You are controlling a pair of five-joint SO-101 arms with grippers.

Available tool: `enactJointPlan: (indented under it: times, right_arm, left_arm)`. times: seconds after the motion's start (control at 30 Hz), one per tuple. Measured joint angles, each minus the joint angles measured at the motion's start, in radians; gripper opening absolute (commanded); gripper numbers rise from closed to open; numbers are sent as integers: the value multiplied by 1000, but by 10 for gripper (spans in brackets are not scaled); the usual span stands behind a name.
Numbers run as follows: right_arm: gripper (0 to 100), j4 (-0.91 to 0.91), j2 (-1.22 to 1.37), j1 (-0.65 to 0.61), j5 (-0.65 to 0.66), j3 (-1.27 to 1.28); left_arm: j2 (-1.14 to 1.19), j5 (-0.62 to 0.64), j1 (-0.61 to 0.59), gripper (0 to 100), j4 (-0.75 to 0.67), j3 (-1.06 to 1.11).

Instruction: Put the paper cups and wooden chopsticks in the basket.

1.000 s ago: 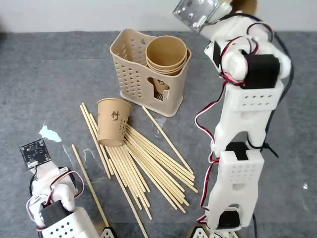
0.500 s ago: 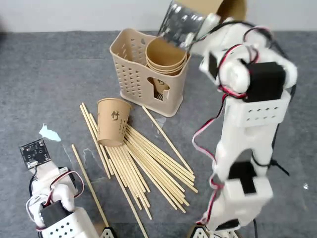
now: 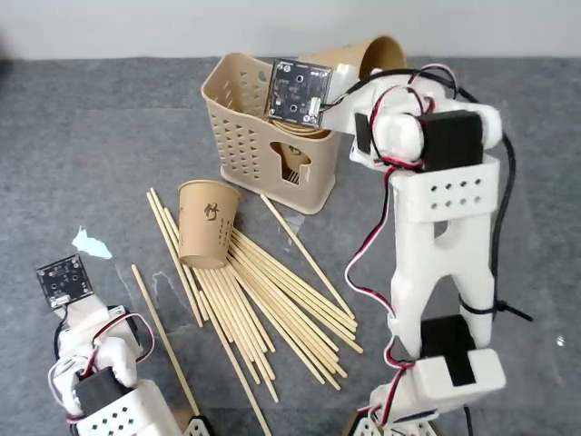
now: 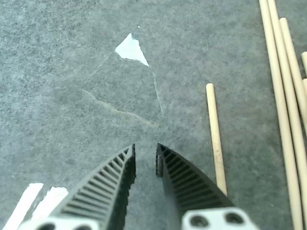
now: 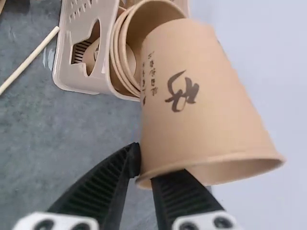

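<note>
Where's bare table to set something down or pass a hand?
Free: table left of the basket, and near the left hand. Crowded: centre, chopsticks fanned out with a paper cup on them; right hand holds a second cup by the basket's stacked cups.

The right arm is based at the near edge of the table, toward its right side, and is raised steeply toward the far edge with the wrist bent over to the left. The right gripper is closed on the rim of a paper cup, which is held tilted, one finger inside the rim and one outside. The left arm is folded low at the near left corner, and the left gripper is pointed down at the table with its fingers parted by a narrow gap, nothing held between them.
</note>
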Motion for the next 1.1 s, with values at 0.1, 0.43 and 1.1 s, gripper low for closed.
enactJointPlan:
  times: [0.1,0.43,1.1]
  right_arm:
    - [53,-15,5,-2,12,0]
    - [244,-18,6,-9,-14,0]
    - [58,-149,-54,-84,-190,0]
  left_arm:
    - [0,0,0,78,0,0]
    - [0,0,0,78,0,0]
    - [0,0,0,78,0,0]
